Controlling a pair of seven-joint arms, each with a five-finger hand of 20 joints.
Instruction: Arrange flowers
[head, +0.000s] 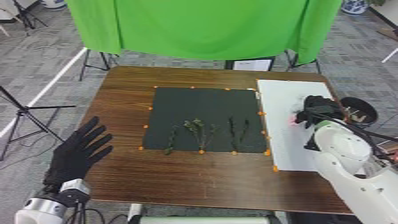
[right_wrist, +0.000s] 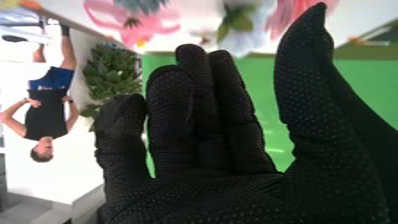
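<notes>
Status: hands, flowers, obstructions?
Right hand open over white sheet, near pink flower. Left hand open. Green stems on dark mat. Black bin beside right hand.

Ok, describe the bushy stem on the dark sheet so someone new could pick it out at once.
On the brown table, find the big dark sheet beside the white one. In the dark sheet's near half, around its middle, lies the bushy stem. It fans out into several leafy tips, unlike the slender stems on either side.
</notes>
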